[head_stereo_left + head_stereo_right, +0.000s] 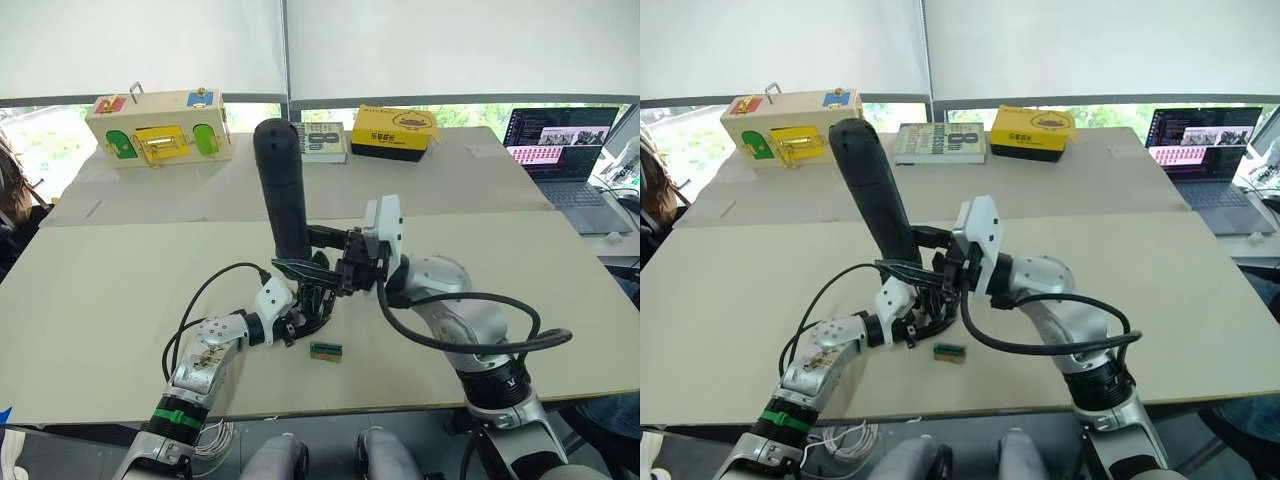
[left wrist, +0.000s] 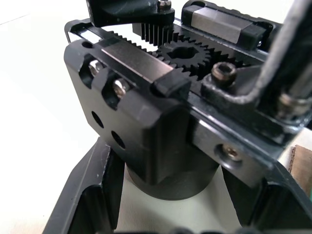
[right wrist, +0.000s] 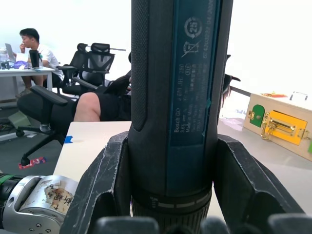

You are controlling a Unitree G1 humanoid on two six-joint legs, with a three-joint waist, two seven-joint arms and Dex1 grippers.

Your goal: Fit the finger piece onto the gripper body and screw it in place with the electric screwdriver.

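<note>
The electric screwdriver (image 1: 282, 185), a thick black cylinder, stands nearly upright over the table's middle with its rounded end up. My right gripper (image 3: 171, 141) is shut around its lower barrel. Its bit is hidden behind the grippers. Right below it, my left gripper (image 1: 308, 305) is shut on the gripper body (image 2: 146, 122), a chunky black block with a rounded base, a toothed rack and a gear on top. A black part (image 2: 122, 12) lying on the rack at the body's upper edge looks like the finger piece; its tip is out of view.
A small green-and-tan block (image 1: 326, 351) lies on the table (image 1: 100, 300) just in front of the grippers. At the back stand a wooden latch box (image 1: 160, 125), a book (image 1: 325, 140) and a yellow box (image 1: 393, 130). A laptop (image 1: 560, 150) sits far right. People sit beyond the table (image 3: 92, 105).
</note>
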